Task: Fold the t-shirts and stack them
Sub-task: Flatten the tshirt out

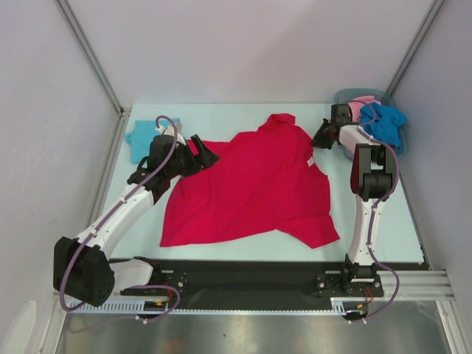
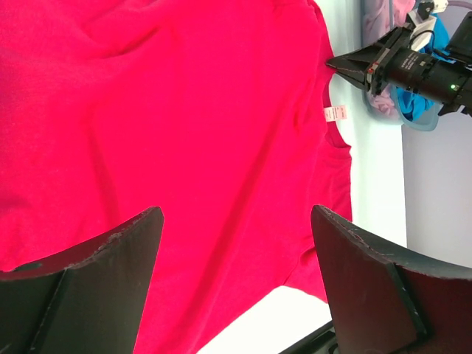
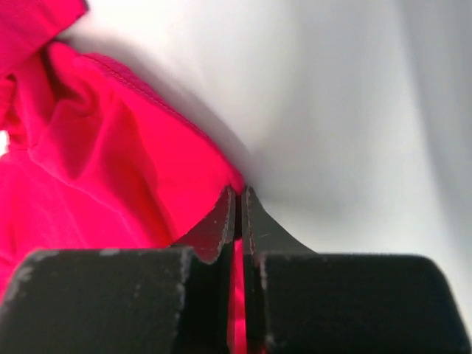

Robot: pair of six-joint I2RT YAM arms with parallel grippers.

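A bright red t-shirt lies spread flat on the middle of the table, neck toward the right. My left gripper is open over its body; in the left wrist view the jaws stand wide apart above the red cloth. My right gripper is shut on the shirt's right edge; the right wrist view shows red cloth pinched between the fingers. A light teal t-shirt lies at the far left behind the left arm. Pink and blue shirts sit in the bin.
The grey plastic bin stands at the back right corner, right behind the right gripper; it also shows in the left wrist view. Walls and metal posts enclose the table. A black rail runs along the near edge.
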